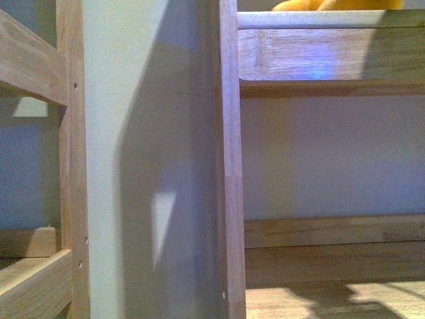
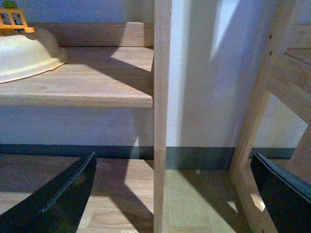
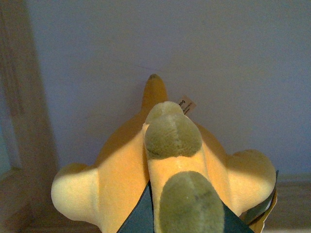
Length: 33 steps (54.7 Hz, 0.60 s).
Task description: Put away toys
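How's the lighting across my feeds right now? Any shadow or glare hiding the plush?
Front view: a broad shadow falls across the wall, and only a yellow sliver of the plush toy shows at the top edge. Left wrist view: sunlit patches and hard shadows stripe the wooden shelf. Right wrist view: the plush toy is unevenly lit, its limbs bright and its middle shaded, slightly soft-focused.

The yellow-orange plush animal (image 3: pixel 165 174), soft with rounded stubby limbs, olive-green patches along its middle and a small sewn-in label, faces a pale wall, its top edge showing above a wooden rail (image 1: pixel 332 18).
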Each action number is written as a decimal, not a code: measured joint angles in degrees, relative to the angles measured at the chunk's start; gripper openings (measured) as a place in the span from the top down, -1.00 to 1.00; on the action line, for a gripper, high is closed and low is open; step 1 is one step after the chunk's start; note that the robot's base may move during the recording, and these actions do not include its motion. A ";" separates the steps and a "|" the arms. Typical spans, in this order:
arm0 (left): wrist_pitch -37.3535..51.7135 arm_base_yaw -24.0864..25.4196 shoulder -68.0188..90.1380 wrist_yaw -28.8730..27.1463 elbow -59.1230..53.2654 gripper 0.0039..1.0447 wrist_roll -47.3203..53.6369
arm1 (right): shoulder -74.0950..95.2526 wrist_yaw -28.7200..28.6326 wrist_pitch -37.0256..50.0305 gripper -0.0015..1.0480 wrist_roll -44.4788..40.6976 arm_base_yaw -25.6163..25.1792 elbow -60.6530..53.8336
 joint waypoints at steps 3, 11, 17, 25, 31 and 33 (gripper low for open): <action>0.00 0.00 0.00 0.00 0.00 -0.88 0.00 | 1.07 0.87 -0.31 0.87 -0.33 1.62 1.27; 0.00 0.00 0.00 0.00 0.00 -0.88 0.00 | 2.82 2.82 -0.72 0.87 -0.39 5.05 3.52; 0.00 0.00 0.00 0.00 0.00 -0.88 0.00 | 3.26 4.09 -0.74 0.87 -0.42 7.56 3.98; 0.00 0.00 0.00 0.00 0.00 -0.88 0.00 | 3.30 5.64 -0.72 0.87 -0.31 10.34 4.02; 0.00 0.00 0.00 0.00 0.00 -0.88 0.00 | 3.30 6.95 -0.44 0.87 -0.20 12.31 4.02; 0.00 0.00 0.00 0.00 0.00 -0.88 0.00 | 3.30 7.30 -0.22 0.87 -0.13 12.76 4.02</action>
